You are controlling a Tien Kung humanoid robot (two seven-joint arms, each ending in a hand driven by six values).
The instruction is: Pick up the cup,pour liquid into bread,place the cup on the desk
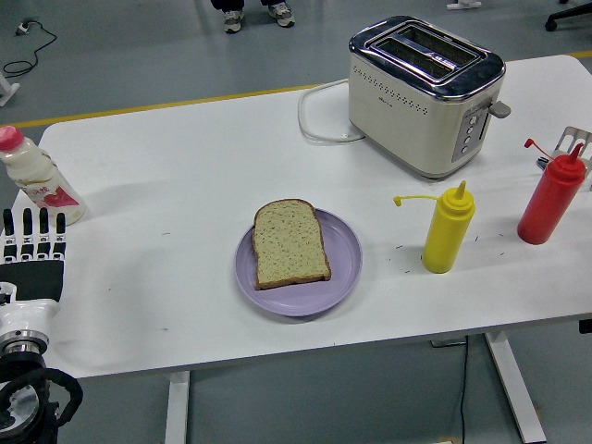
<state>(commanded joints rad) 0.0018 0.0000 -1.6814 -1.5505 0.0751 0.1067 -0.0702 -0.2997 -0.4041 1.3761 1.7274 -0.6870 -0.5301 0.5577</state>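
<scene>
A slice of brown bread (290, 243) lies on a lilac plate (340, 276) in the middle of the white table (185, 166). A yellow squeeze bottle (448, 229) stands upright to the right of the plate, its cap hanging off to the left. A red squeeze bottle (552, 197) stands further right, near the table's right edge. No cup shows in this view. My left hand (34, 242) rests flat at the table's left edge with its fingers straight and holding nothing. My right hand is out of the picture.
A cream and chrome toaster (425, 92) stands at the back right, its white cord (319, 116) looped to its left. A milk bottle with a pink cap (39, 178) stands at the far left, just beyond my left hand. A person's shoes (254, 13) show at the top.
</scene>
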